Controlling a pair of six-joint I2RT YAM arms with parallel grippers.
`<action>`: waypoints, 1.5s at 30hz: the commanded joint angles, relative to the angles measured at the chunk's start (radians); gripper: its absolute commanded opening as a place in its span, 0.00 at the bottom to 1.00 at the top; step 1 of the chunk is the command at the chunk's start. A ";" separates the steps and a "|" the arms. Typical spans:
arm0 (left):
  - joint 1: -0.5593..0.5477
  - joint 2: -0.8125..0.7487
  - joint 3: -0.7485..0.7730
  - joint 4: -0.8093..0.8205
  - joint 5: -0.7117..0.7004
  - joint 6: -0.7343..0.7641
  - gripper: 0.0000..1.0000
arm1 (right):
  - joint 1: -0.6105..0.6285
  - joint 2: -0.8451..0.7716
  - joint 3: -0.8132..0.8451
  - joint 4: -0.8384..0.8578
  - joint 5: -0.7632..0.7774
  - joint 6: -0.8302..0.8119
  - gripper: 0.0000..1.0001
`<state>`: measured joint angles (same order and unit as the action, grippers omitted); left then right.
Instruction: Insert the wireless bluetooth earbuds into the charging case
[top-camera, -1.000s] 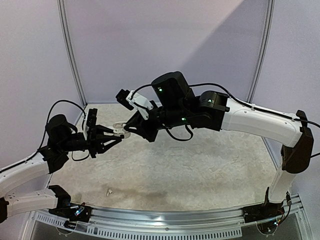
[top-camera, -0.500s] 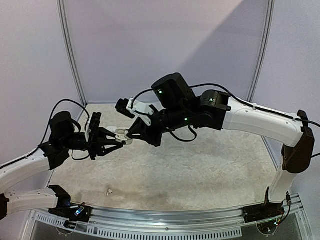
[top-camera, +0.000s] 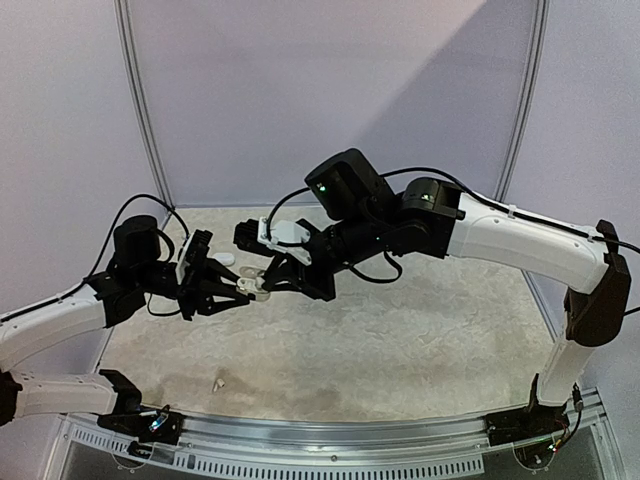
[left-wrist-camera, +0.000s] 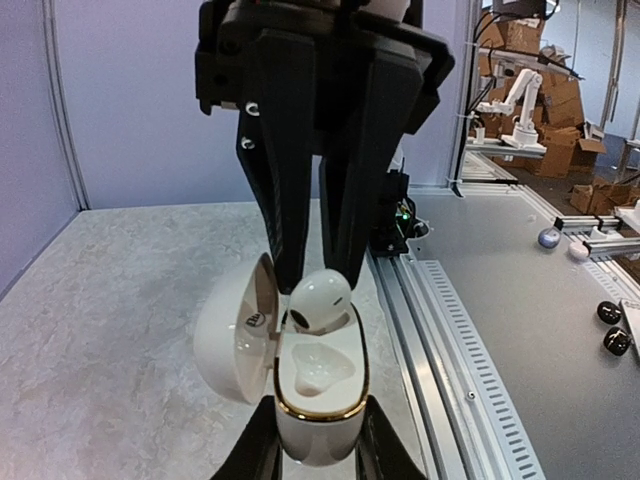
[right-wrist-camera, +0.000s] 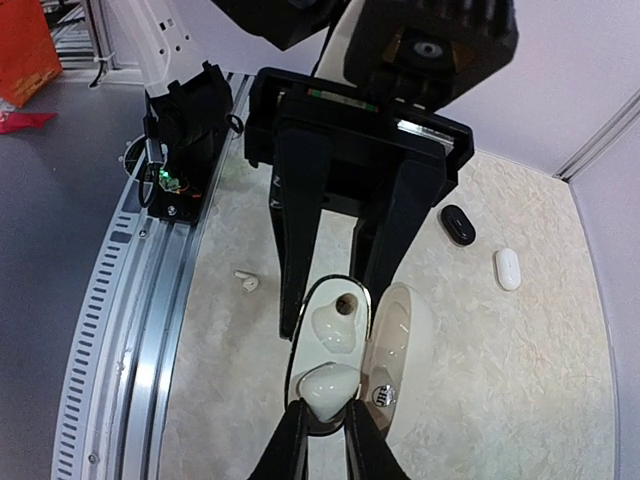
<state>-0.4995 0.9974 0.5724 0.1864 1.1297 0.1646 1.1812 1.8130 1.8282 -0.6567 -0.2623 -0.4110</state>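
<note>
links white (top-camera: 520, 240) | joints black (top-camera: 598, 300) | cables black (top-camera: 148, 196) | LEDs green (top-camera: 322, 186)

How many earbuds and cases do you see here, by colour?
White earbuds: 2, the held earbud and the loose earbud
White cases: 2, the open case and the closed white case
Black case: 1
Total: 5

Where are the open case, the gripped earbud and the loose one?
open case (left-wrist-camera: 320, 440), left wrist view, front wall
gripped earbud (left-wrist-camera: 322, 297), left wrist view, rounded head
loose earbud (right-wrist-camera: 247, 282), right wrist view, body
</note>
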 joint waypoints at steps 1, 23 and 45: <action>-0.014 0.011 0.059 0.010 0.055 0.046 0.00 | 0.001 0.008 0.028 -0.098 -0.026 -0.117 0.13; -0.020 -0.014 0.037 -0.001 -0.011 -0.008 0.00 | 0.000 -0.057 0.020 0.053 0.055 -0.081 0.34; 0.196 -0.231 -0.129 0.080 -0.795 -0.626 0.00 | -0.046 0.156 0.207 -0.044 0.518 0.809 0.61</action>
<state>-0.3550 0.8124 0.4824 0.2375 0.4496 -0.3290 1.1294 1.8343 1.9541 -0.5312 0.1383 0.1204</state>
